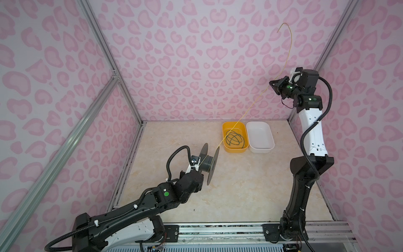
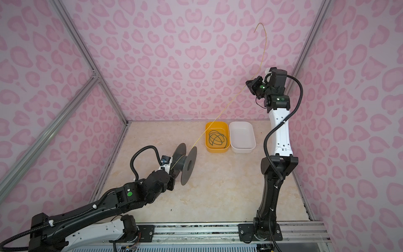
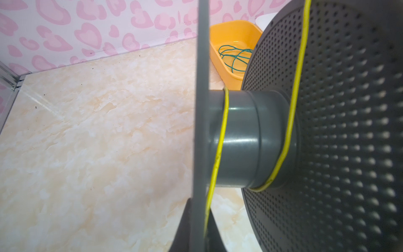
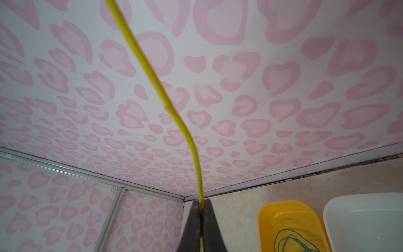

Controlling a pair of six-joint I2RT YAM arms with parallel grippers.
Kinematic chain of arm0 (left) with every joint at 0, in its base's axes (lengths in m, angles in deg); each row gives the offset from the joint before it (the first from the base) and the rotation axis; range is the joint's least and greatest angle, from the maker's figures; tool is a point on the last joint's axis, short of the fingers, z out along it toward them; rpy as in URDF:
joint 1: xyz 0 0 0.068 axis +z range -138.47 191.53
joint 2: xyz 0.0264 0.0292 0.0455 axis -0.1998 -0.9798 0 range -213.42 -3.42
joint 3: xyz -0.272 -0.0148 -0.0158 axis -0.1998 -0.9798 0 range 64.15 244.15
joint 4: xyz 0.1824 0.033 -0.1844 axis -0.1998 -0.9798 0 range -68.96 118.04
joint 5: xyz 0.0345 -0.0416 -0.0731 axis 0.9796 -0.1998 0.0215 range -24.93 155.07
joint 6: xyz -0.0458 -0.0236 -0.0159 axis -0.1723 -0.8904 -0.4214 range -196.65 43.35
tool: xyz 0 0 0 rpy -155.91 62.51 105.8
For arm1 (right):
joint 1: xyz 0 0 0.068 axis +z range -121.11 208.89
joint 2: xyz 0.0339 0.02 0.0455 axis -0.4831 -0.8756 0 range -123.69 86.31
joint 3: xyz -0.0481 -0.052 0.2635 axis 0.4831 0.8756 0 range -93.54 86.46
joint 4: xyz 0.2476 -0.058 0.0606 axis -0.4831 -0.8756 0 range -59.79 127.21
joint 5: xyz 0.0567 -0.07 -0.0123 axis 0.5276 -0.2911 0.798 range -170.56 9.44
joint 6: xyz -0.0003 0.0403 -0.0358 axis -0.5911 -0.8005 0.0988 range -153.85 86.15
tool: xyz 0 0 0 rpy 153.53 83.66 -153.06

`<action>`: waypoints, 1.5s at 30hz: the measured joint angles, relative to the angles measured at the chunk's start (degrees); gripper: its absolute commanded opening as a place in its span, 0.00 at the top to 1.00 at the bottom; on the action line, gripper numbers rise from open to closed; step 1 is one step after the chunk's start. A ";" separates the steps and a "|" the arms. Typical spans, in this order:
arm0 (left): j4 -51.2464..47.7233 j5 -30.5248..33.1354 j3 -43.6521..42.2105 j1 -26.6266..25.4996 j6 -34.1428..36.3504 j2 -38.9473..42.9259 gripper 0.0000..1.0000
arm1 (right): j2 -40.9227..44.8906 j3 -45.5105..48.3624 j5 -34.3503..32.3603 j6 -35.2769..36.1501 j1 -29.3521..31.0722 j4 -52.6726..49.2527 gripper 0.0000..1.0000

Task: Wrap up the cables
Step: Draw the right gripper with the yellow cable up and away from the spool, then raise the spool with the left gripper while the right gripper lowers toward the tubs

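Note:
A pale yellow cable [image 1: 250, 109] [image 2: 218, 119] runs taut from a grey spool [image 1: 212, 168] [image 2: 188, 165] up to my right gripper [image 1: 273, 84] [image 4: 201, 203], which is shut on it high near the back wall. Its free end curls upward past the fingers. My left gripper [image 1: 197, 167] [image 3: 199, 209] is shut on the rim of one spool disc, holding the spool above the table. The yellow cable [image 3: 222, 131] makes about one turn round the hub and passes beside that rim. The dark green cable [image 1: 234, 139] [image 3: 234, 54] lies in loose loops in a yellow bin.
The yellow bin [image 1: 234, 150] and an empty white bin [image 1: 261, 149] stand side by side at the back of the beige marble table. Pink patterned walls with aluminium framing enclose the left, back and right sides. Both arm bases sit on the front rail.

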State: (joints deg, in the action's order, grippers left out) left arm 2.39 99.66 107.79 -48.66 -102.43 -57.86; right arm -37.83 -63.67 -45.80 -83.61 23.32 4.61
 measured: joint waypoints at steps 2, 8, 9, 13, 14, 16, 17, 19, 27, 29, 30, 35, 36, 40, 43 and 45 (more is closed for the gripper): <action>-0.02 -0.09 0.00 0.00 -0.09 0.07 0.96 | -0.33 -0.48 0.00 -0.22 -0.79 0.90 1.00; -0.09 -0.13 0.63 -0.02 0.37 -0.42 0.96 | -1.42 -0.85 -0.07 -2.16 -3.32 1.77 1.00; -0.24 -0.15 0.79 -0.04 0.46 -0.66 0.96 | -1.70 -0.85 -0.09 -2.14 -3.58 1.79 1.00; -1.42 -0.70 1.62 -0.04 1.11 -1.49 0.96 | -2.51 -0.85 -0.11 -2.38 -4.70 1.84 1.00; -1.44 -0.90 1.81 -0.02 1.49 -1.55 0.96 | -2.64 -0.85 -0.11 -2.56 -5.03 1.88 1.00; -1.49 -1.40 2.27 -0.02 1.88 -1.57 0.96 | -3.15 -0.85 -0.11 -3.04 -5.86 2.43 1.00; -1.49 -1.60 2.47 -0.02 1.95 -1.55 0.96 | -3.37 -0.85 -0.09 -3.19 -6.21 2.82 1.00; -1.97 -2.23 2.93 -0.02 2.14 -1.33 0.96 | -3.89 -0.85 -0.09 -3.32 -6.80 3.34 1.00; -8.22 -6.01 9.38 0.02 5.53 -1.05 0.96 | -3.93 1.51 -1.40 -2.51 -6.82 6.78 1.00; -9.94 -7.43 11.34 0.02 6.97 -1.05 0.96 | -3.19 4.35 -2.05 -2.05 -6.82 8.48 1.00; -10.40 -7.96 12.11 0.02 7.69 -0.94 0.96 | -3.08 5.20 -2.27 -1.88 -6.91 8.81 1.00; -12.55 -10.38 15.26 0.11 10.47 1.40 0.96 | -3.26 6.47 -1.66 -1.64 -7.30 9.01 1.00; -12.83 -10.78 16.09 0.11 11.02 1.90 0.96 | -3.23 6.80 -1.44 -1.64 -7.34 9.14 1.00; -15.02 -11.67 19.89 0.13 12.76 2.97 0.96 | -0.94 13.25 -1.31 -1.42 -7.26 11.39 1.00; -15.80 -12.31 22.18 0.15 13.35 3.85 0.96 | 2.75 21.90 -2.23 -1.42 -7.28 14.82 1.00; -15.82 -12.74 23.89 0.35 13.38 4.76 0.96 | 5.38 27.65 -2.78 -1.38 -7.30 17.77 1.00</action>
State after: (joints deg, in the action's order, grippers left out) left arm -13.43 86.92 131.67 -48.31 -89.05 -53.09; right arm -32.45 -36.02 -48.58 -84.98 16.02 22.38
